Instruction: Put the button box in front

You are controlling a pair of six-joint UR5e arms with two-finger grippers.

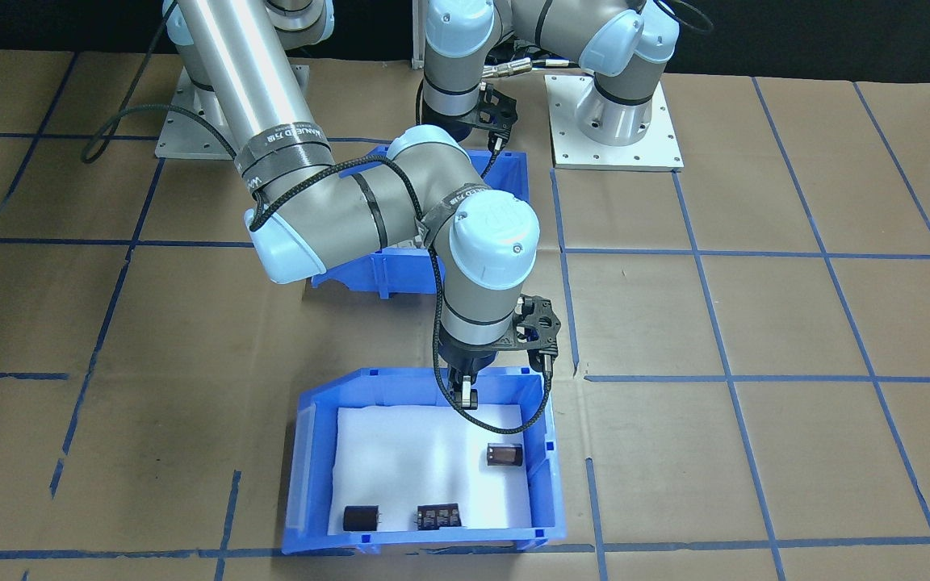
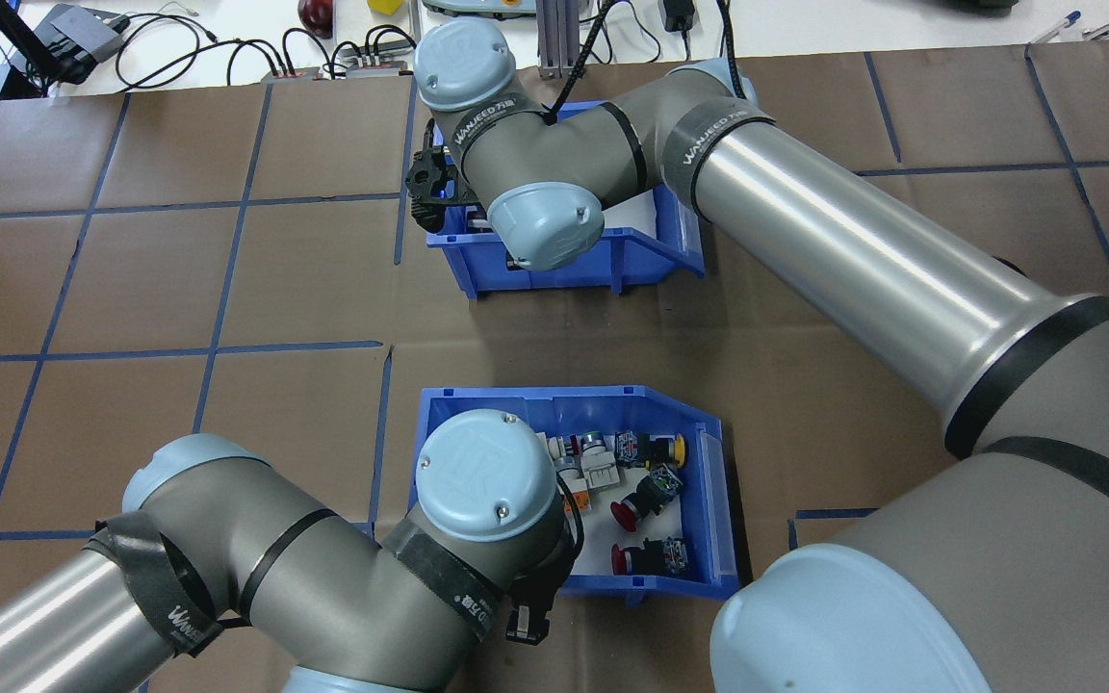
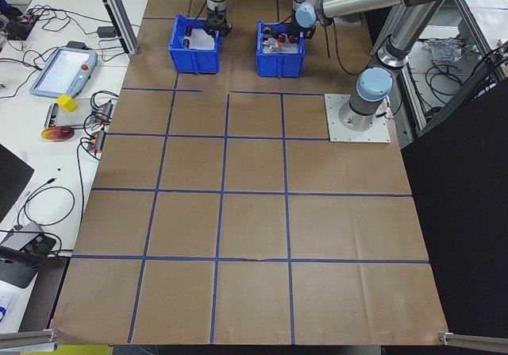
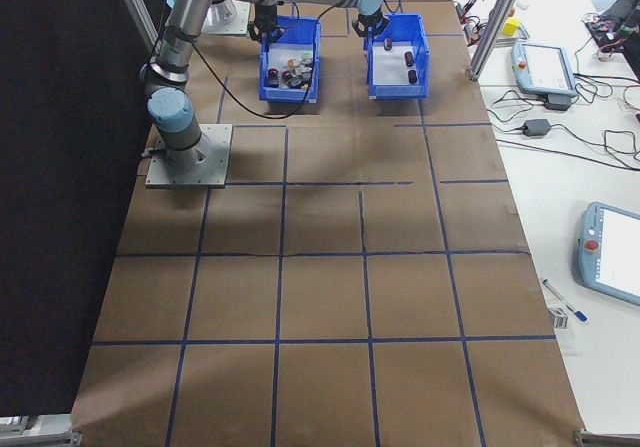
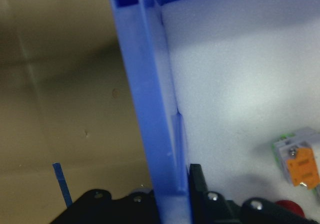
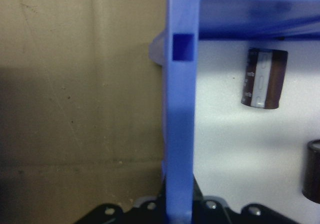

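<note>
The button box (image 2: 709,481) is a blue bin with a white liner (image 5: 235,83) and red, yellow and orange push buttons, on the robot's side of the table. In the front-facing view the right arm hides most of the button box (image 1: 513,173). My left gripper (image 5: 172,189) is shut on the box's wall nearest the robot, one finger on each side; from the front the left gripper (image 1: 496,144) shows at that rim. My right gripper (image 1: 465,395) is shut on the near wall of the other blue bin (image 1: 307,452).
The other bin (image 2: 660,260) holds only dark cylinders and blocks (image 1: 504,455) and stands farther from the robot, in line with the button box. Brown paper with blue tape lines covers the table (image 1: 756,323). Cables and devices lie past the far edge (image 2: 179,48).
</note>
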